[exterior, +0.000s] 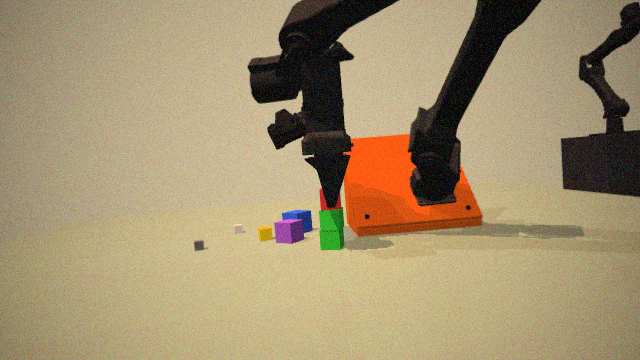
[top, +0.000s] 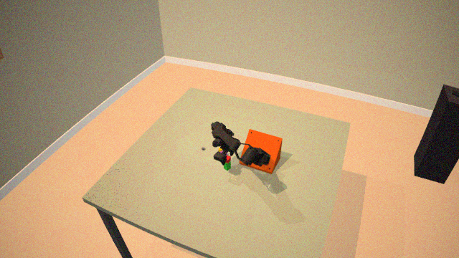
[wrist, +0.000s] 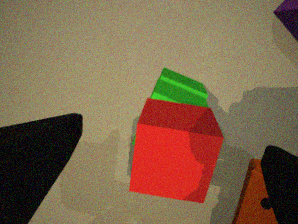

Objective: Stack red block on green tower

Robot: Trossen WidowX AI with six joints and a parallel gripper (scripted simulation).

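The red block sits on top of the green tower, which stands upright as two stacked green blocks. In the exterior view the red block looks level and roughly lined up with the tower. My gripper is open, with its fingers on either side of the red block. The wrist view shows gaps between the block and both fingertips. In the exterior view a finger hides part of the red block and overlaps the tower's top edge.
A purple block, blue block and small yellow block stand near the tower. Small white and grey cubes lie farther off. The orange wedge under the arm's base stands close beside the tower.
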